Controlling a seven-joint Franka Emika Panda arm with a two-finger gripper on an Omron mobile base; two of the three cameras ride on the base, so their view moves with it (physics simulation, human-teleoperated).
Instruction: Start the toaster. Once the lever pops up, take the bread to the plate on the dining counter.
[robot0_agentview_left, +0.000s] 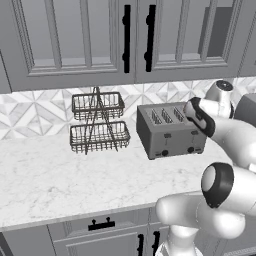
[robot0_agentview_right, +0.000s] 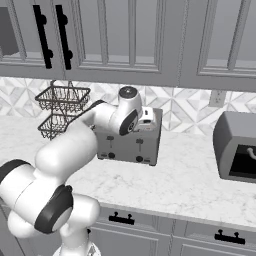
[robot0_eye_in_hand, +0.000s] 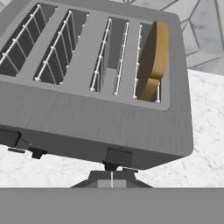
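With fingers (robot0_eye_in_hand: 112, 178) pressed together above the toaster (robot0_eye_in_hand: 100, 118) on the marble desk (robot0_agentview_left: 45, 180), the bread (robot0_eye_in_hand: 154, 61) stands in the rightmost slot, light, stiff, crumbly, best pinched by its exposed top edge.

No text, label, brand or number can be read anywhere. The toaster (robot0_agentview_left: 170, 131) has a plain grey front with two levers and two dark knobs, and no marking shows on it, though it is small in both base views. The cabinet doors (robot0_agentview_left: 80, 40) and the wall tiles (robot0_agentview_right: 190, 107) carry no writing.
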